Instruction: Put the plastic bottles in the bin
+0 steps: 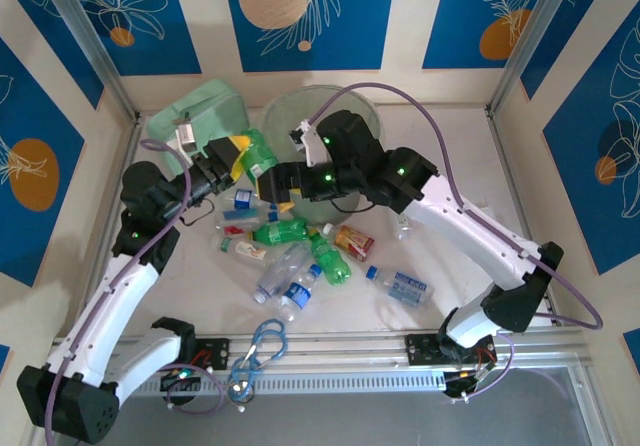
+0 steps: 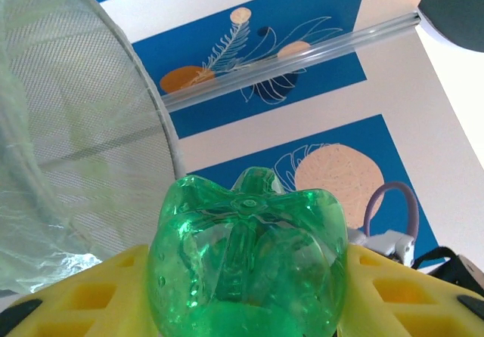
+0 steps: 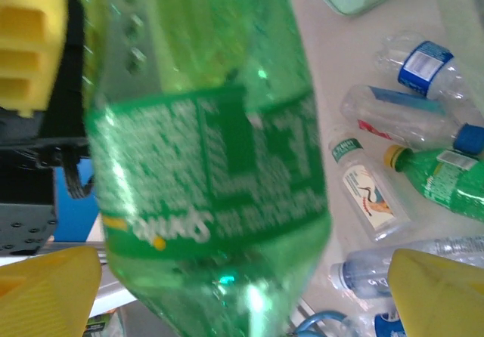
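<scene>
Top external view: my left pincer is clamped on a green bottle, raised off the table just beside the left rim of the bin. From the left wrist, my yellow fingers press on both sides of that bottle. Its lobed base faces the camera, and the bin's translucent wall is at the left. Whether bottle and rim touch I cannot tell.

My right pincer sits just beside the same bottle, in front of the bin. From the right wrist, its fingertips stand wide apart with the bottle's label between them, seemingly clear of both.

The other bottles lie scattered on the table in front of the bin. A mint case lies left of the bin.
</scene>
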`<action>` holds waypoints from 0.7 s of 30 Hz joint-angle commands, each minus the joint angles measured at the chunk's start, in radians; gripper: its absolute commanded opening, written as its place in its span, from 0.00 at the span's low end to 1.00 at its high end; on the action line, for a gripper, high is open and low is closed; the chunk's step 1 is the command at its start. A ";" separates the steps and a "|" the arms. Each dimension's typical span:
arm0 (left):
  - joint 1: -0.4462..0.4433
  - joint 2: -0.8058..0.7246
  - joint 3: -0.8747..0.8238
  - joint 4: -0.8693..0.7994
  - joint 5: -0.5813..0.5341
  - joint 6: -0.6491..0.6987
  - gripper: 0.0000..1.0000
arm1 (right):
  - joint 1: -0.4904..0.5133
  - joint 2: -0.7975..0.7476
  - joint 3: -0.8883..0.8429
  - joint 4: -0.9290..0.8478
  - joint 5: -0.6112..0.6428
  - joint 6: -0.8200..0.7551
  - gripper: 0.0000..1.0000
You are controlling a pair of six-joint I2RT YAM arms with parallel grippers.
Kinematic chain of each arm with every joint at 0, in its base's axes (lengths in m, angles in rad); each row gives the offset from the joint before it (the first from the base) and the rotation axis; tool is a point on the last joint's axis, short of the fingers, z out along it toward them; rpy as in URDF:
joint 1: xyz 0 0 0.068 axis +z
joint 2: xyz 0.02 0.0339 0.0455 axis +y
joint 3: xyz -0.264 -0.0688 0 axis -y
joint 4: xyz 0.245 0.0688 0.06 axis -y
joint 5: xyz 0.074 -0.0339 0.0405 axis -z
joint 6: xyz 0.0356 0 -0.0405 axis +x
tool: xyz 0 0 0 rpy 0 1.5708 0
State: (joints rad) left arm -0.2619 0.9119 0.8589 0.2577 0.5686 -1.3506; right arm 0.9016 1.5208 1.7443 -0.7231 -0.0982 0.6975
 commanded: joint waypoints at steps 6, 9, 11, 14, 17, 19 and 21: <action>0.005 0.011 0.006 0.096 0.082 -0.022 0.48 | 0.007 0.069 0.103 0.010 -0.067 -0.026 0.88; 0.006 0.011 0.008 0.077 0.078 -0.007 0.48 | 0.010 0.074 0.110 0.010 -0.063 -0.027 0.81; 0.006 0.014 0.004 0.076 0.074 -0.004 0.48 | 0.010 0.078 0.113 0.004 -0.058 -0.029 0.76; 0.006 0.020 0.000 0.077 0.073 -0.007 0.48 | 0.013 0.076 0.109 -0.001 -0.054 -0.027 0.71; 0.006 0.025 0.000 0.081 0.070 -0.008 0.48 | 0.014 0.072 0.108 -0.001 -0.048 -0.026 0.65; 0.006 0.028 0.000 0.081 0.069 -0.008 0.49 | 0.015 0.072 0.109 -0.001 -0.043 -0.026 0.63; 0.005 0.032 0.003 0.076 0.065 -0.007 0.56 | 0.015 0.071 0.110 -0.001 -0.038 -0.026 0.61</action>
State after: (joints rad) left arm -0.2619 0.9382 0.8585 0.3077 0.6250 -1.3632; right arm 0.9066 1.5944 1.8179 -0.7231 -0.1303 0.6800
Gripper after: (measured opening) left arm 0.532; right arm 0.622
